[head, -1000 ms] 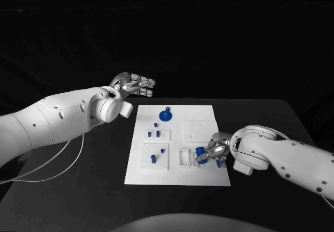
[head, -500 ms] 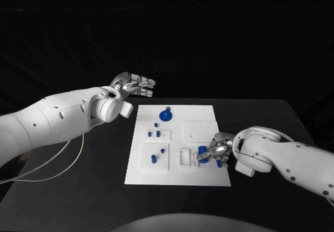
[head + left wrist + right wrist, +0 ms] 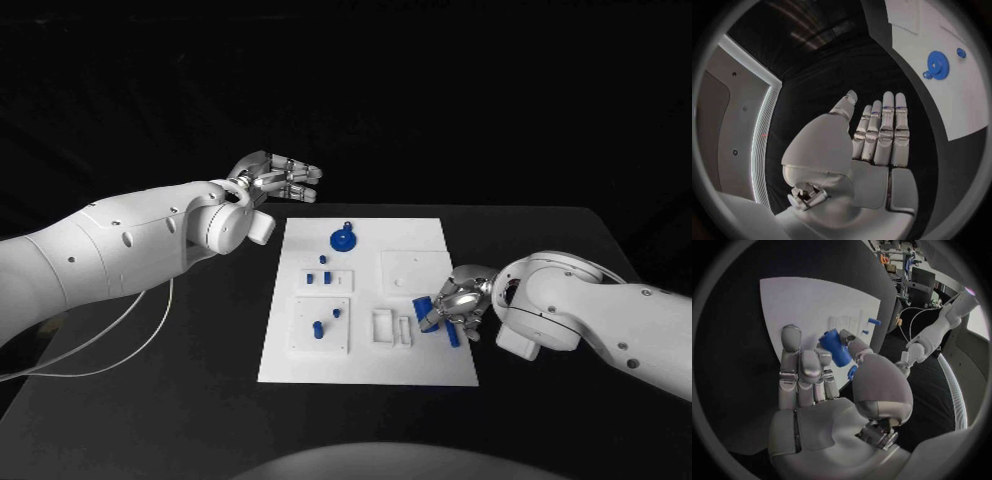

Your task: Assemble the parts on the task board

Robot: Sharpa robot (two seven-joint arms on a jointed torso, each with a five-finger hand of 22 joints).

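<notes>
- The task board (image 3: 366,300) lies flat mid-table, so both arms can reach its sockets.
- The left hand (image 3: 278,177) is parked off the board's far left corner, fingers straight and close together, holding nothing, probably to stay clear.
- The right hand (image 3: 459,305) sits over the board's right side, thumb and fingers clamped on 1 blue block (image 3: 836,347), lifted, likely for seating nearby.
- The blue gear (image 3: 345,238) stands near the far edge.
</notes>
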